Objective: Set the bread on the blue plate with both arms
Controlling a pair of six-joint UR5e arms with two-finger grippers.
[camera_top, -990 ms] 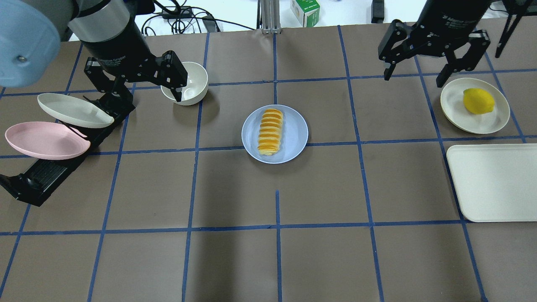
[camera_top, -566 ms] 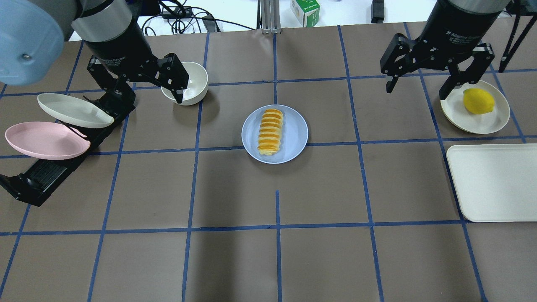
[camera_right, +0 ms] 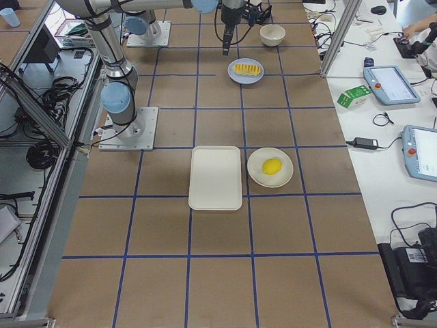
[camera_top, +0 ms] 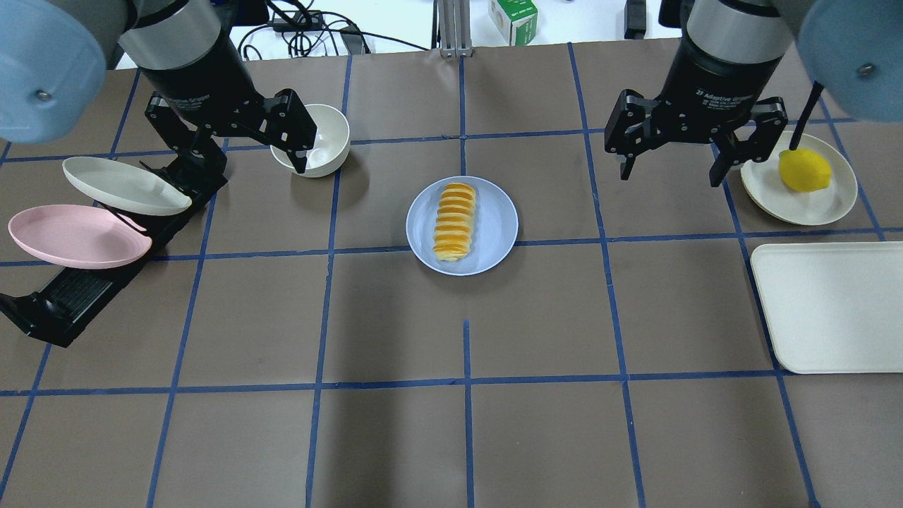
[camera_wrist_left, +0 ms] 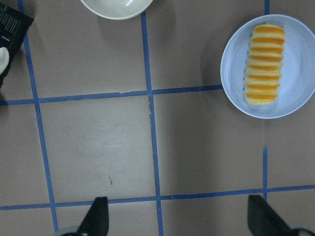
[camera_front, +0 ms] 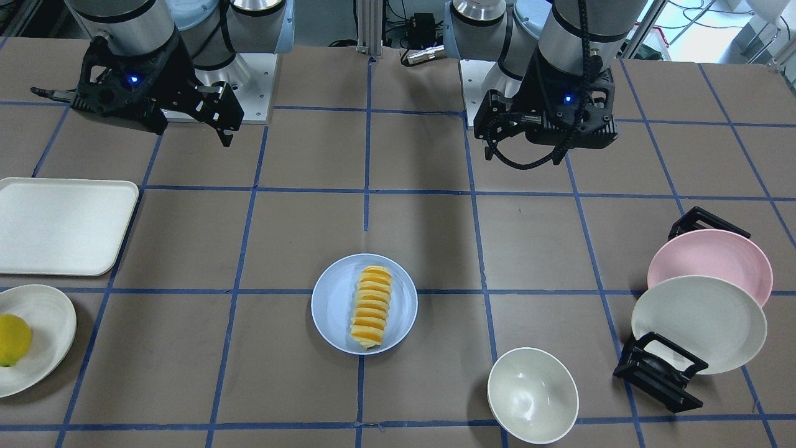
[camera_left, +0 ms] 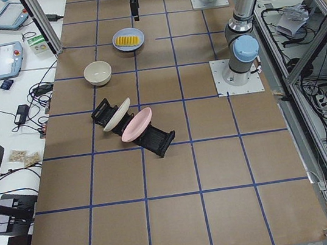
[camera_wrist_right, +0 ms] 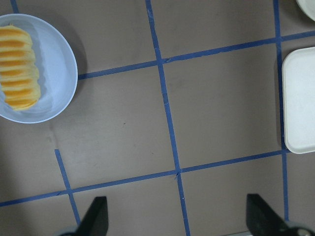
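Note:
The bread (camera_top: pixel 453 221) lies lengthwise on the blue plate (camera_top: pixel 497 226) at the table's middle, also in the front view: bread (camera_front: pixel 371 307), plate (camera_front: pixel 333 305). Both wrist views show them: bread (camera_wrist_left: pixel 264 64) on plate (camera_wrist_left: pixel 301 73), bread (camera_wrist_right: pixel 18 66) on plate (camera_wrist_right: pixel 56 69). My left gripper (camera_top: pixel 247 156) is open and empty, raised to the plate's left near the white bowl. My right gripper (camera_top: pixel 670 178) is open and empty, raised to the plate's right. Neither touches bread or plate.
A white bowl (camera_top: pixel 315 137) stands at far left. A black rack (camera_top: pixel 70 296) holds a cream plate (camera_top: pixel 123 185) and a pink plate (camera_top: pixel 74 236). A lemon (camera_top: pixel 804 169) sits on a cream plate (camera_top: pixel 825 201) at far right, with a cream tray (camera_top: pixel 832 307) nearer.
My right gripper has moved left and nearer across the table, away from the lemon plate toward the blue plate. The left gripper has barely shifted. Bread and plate are unmoved.

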